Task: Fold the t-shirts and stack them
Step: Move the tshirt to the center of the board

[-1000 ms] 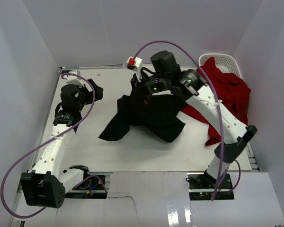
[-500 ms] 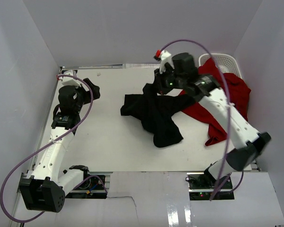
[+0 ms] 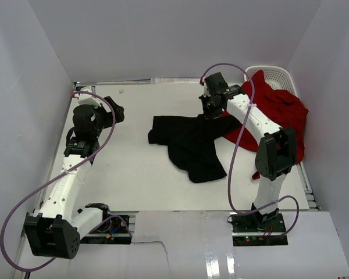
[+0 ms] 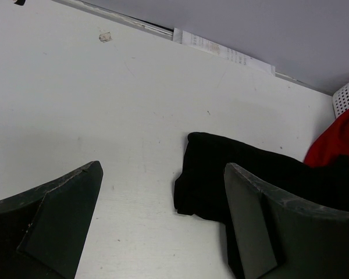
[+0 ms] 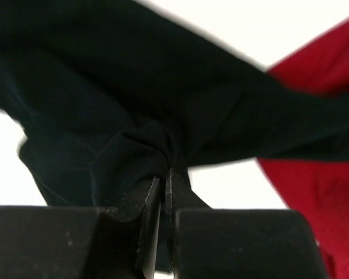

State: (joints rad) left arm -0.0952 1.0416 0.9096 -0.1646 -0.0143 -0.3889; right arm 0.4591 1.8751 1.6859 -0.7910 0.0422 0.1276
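While the left tool (image 4: pixel 161 174) gapes wide over the counter (image 3: pixel 134 174), the right tool (image 5: pixel 166 181) pinches the black t-shirt (image 3: pixel 189 145).

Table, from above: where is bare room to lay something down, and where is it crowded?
Bare: the wide stretch of table between the left arm and the black t-shirt, and the near strip in front of that shirt. Crowded: the right side, where the red t-shirt drapes from the white basket and the right gripper pinches the black one.
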